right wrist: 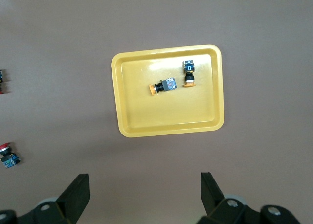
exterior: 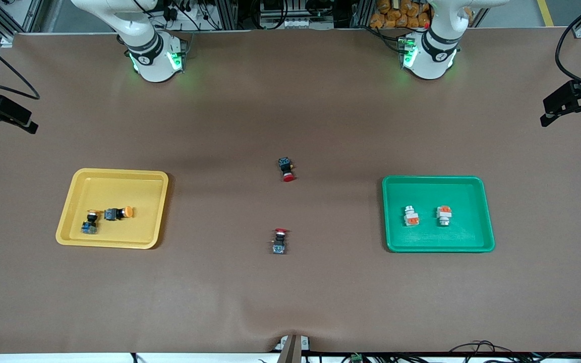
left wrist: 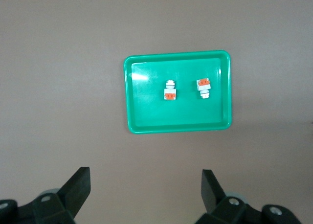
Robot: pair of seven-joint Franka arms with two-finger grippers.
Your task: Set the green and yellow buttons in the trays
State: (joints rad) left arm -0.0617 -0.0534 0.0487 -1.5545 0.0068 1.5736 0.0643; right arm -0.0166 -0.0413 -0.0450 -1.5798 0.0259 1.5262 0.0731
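The yellow tray (exterior: 79,186) lies toward the right arm's end of the table and holds two orange-yellow-capped switches (exterior: 118,213) (exterior: 90,223). They also show in the right wrist view (right wrist: 163,86) (right wrist: 189,73), inside the yellow tray (right wrist: 132,106). The green tray (exterior: 396,232) lies toward the left arm's end and holds two silver-white switches with orange blocks (exterior: 410,216) (exterior: 443,216). The left wrist view shows them (left wrist: 169,91) (left wrist: 203,86) in the green tray (left wrist: 146,111). My left gripper (left wrist: 145,187) is open and empty, high above the table. My right gripper (right wrist: 145,190) is open and empty, also high up.
Two red-capped black switches lie on the brown table between the trays, one (exterior: 286,169) farther from the front camera, one (exterior: 280,240) nearer. Both also show in the right wrist view (right wrist: 8,155). My black grippers hang over both table ends.
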